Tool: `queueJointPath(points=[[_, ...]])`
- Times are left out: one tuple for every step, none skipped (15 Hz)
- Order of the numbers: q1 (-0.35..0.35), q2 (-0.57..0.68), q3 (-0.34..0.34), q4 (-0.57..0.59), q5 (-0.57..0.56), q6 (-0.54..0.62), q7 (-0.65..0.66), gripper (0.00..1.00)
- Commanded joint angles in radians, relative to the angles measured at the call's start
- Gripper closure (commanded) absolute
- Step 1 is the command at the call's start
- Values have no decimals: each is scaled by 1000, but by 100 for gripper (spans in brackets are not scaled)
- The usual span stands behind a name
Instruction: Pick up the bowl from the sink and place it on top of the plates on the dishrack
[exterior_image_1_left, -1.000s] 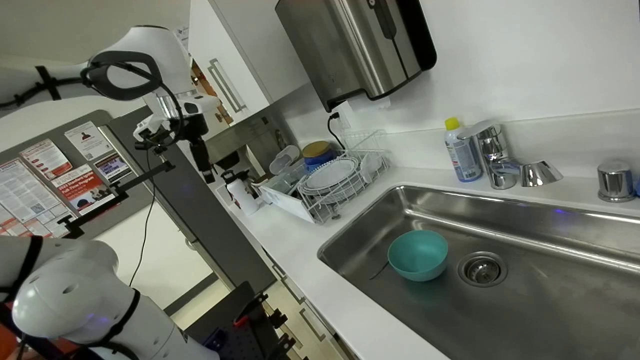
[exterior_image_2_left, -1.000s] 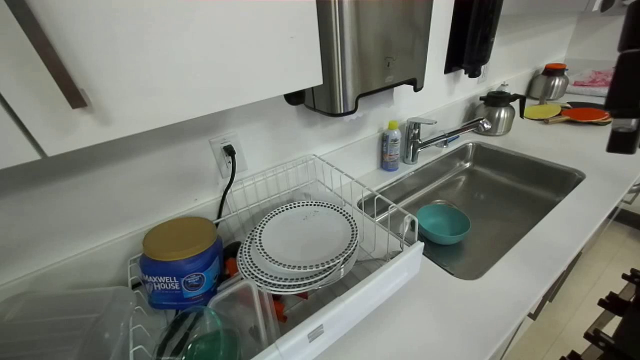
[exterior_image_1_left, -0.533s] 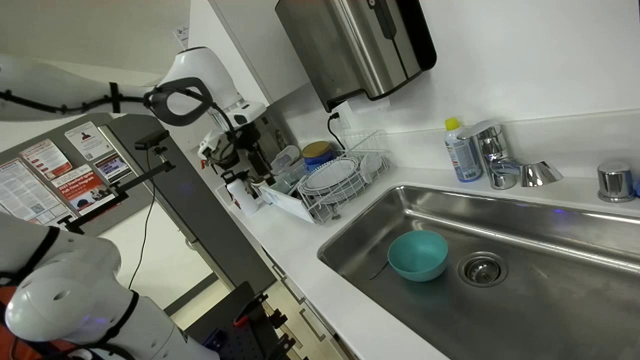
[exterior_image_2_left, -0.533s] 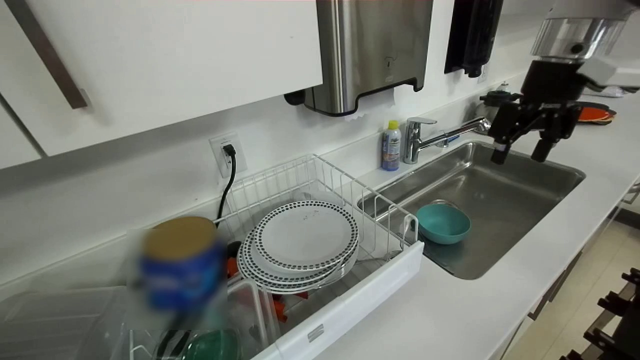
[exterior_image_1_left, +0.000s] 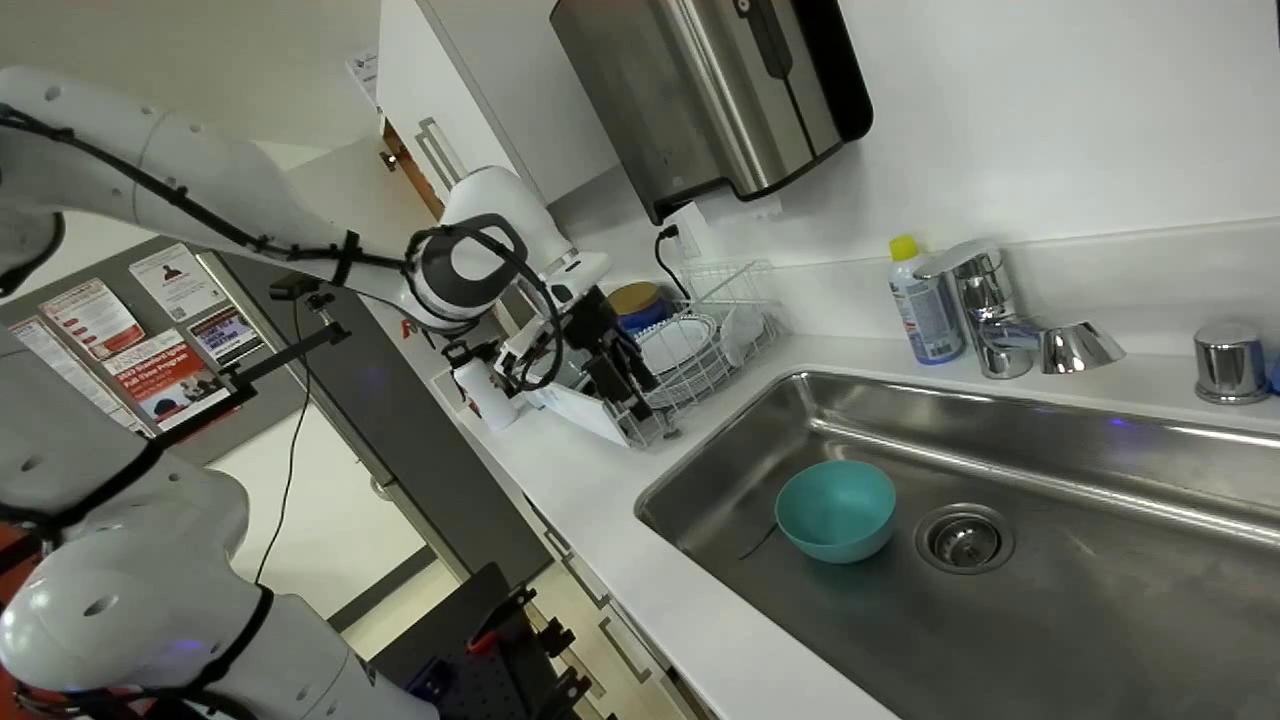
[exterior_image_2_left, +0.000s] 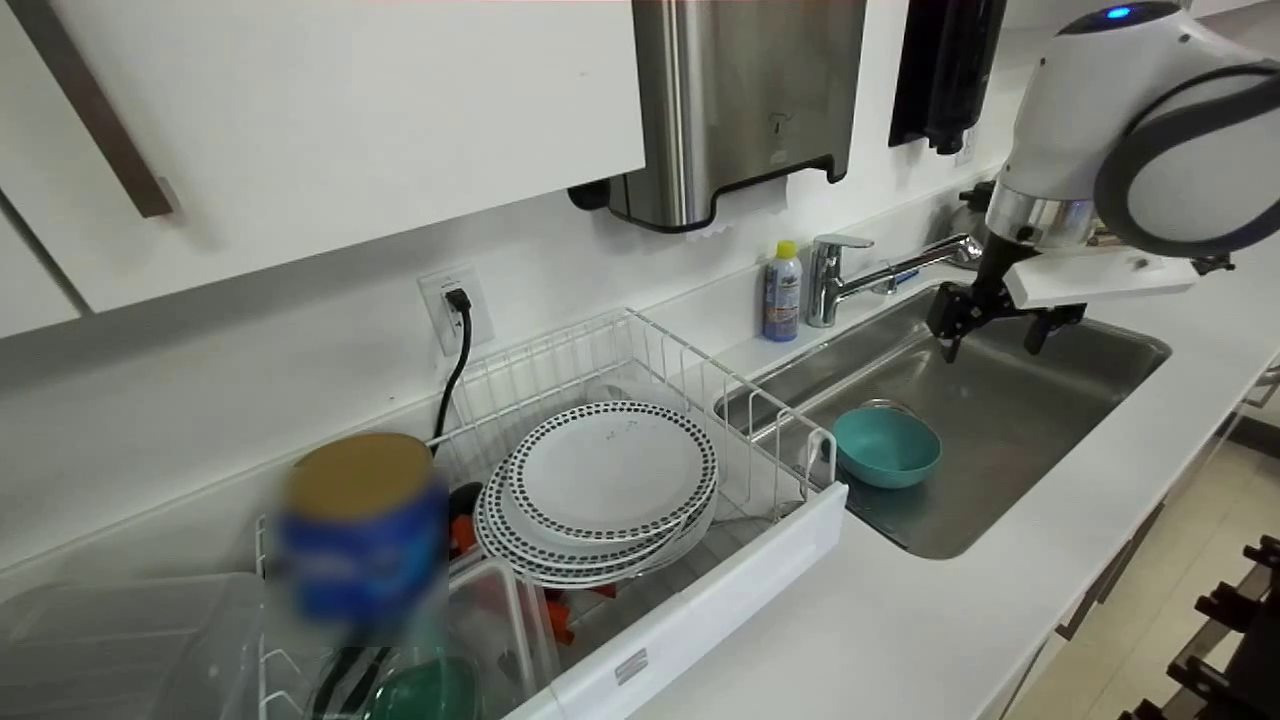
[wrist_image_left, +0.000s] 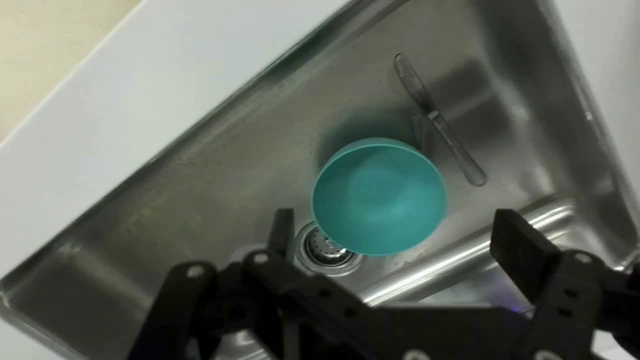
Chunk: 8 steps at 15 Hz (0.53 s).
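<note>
The teal bowl (exterior_image_1_left: 835, 510) sits upright in the steel sink (exterior_image_1_left: 1100, 600), close to the drain. It also shows in the other views (exterior_image_2_left: 885, 448) (wrist_image_left: 380, 200). My gripper (exterior_image_2_left: 992, 348) is open and empty above the sink. In the wrist view its fingers (wrist_image_left: 395, 220) are wide apart, with the bowl ahead of and between them, not touched. In an exterior view the gripper (exterior_image_1_left: 645, 395) covers part of the dishrack behind it. The white plates with dark-dotted rims (exterior_image_2_left: 610, 470) lie stacked in the white wire dishrack (exterior_image_2_left: 720, 590) beside the sink.
A knife (wrist_image_left: 440, 120) lies in the sink beside the bowl. A faucet (exterior_image_2_left: 825, 285) and a yellow-capped bottle (exterior_image_2_left: 782, 290) stand at the sink's back edge. A blurred blue can (exterior_image_2_left: 365, 530) and clear containers stand at the rack's far end. A dispenser (exterior_image_1_left: 710, 100) hangs above.
My arm has swung in and down toward the sink. The gripper came in from the edge of an exterior view to above the basin. The bowl and plates have not moved.
</note>
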Motion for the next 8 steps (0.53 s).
queueJointPath(points=[[32,17,-38,6,-40,-2,45,0],[33,27,-41,11,-55,-2,64,0],[34,31,-42,14,-58,-2,71,0],[34,31,-42,16,-58,-2,71,0],[34,31,-42,18,-58,-2,71,0],[34,31,-42,20,-58,-2,71,0],[34,61,-48,42,-62,-8,69,0],[33,110,-60,70,-73,16,64,0]])
